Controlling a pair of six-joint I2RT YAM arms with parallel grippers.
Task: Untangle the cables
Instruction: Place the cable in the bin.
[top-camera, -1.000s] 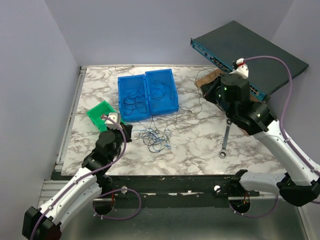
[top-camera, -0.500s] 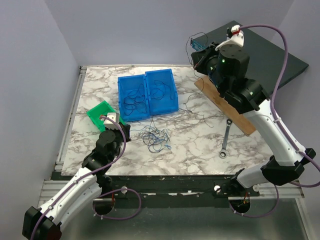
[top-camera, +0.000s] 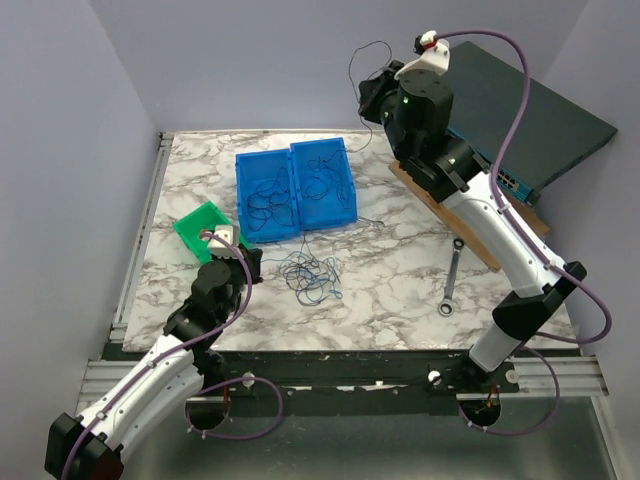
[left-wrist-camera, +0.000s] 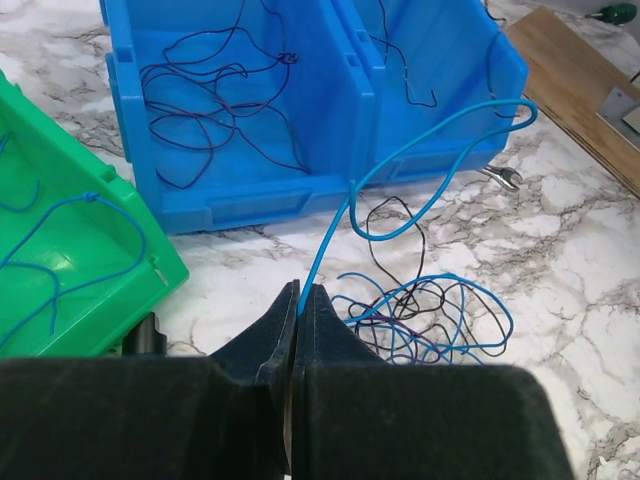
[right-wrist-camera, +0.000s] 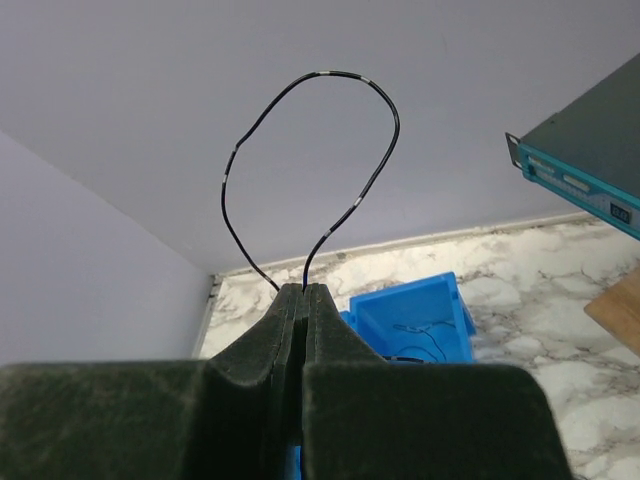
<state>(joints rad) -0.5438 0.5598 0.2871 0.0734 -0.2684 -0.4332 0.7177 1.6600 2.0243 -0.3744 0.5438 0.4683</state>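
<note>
**On the marble top: cable tangle loose, one strand pinched per gripper**

Main tangle of blue and dark cables sits on the marble table, just in front of the blue bins.

- left gripper: jaws pressed together on a blue cable. The strand runs up from the fingertips, arcs over toward the right-hand blue bin and curls back to meet itself above the fingertips.
- right gripper: raised high over the table's far edge, jaws pressed together on a dark cable. It stands up as a loop above the fingertips, against the wall, with pale bands along it.
- More dark cables lie loose in both blue bins; a blue one lies in the green bin.
- wrench flat on the table to the right, well apart from the tangle.
- wooden board beyond it, under the dark rack unit.

Writing: rack unit's front panel has markings, too small to read. No brand legible anywhere else.
</note>
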